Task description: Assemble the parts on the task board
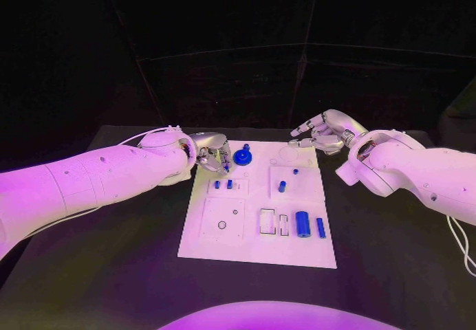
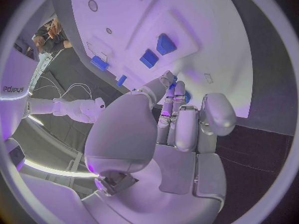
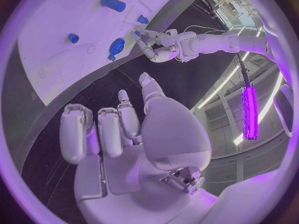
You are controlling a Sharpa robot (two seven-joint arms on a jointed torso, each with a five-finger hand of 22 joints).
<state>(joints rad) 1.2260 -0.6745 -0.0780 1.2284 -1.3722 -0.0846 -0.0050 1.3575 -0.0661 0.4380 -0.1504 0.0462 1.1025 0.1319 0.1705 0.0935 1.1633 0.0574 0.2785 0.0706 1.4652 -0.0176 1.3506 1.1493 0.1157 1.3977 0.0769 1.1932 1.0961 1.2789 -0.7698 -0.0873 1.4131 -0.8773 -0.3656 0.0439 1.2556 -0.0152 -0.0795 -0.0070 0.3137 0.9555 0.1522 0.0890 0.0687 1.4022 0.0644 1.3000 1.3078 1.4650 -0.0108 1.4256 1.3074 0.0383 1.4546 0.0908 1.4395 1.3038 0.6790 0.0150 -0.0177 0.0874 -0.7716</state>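
Head view: the task board is lying with its long axis running away from the robot, bare black table stretching wide on both sides, and near its front edge two blue cylinder parts are lying side by side, pointing lengthwise. Farther back the left hand is reaching over the board's left edge, fingers curled beside a round blue part, though I cannot tell whether it is gripping anything, while the right hand is hovering at the far right corner, fingers apart, holding nothing

Pretty dim room, purple light washing over everything, background basically black. Bright glare on the white task board, and both wrist views bend hard at the rim.
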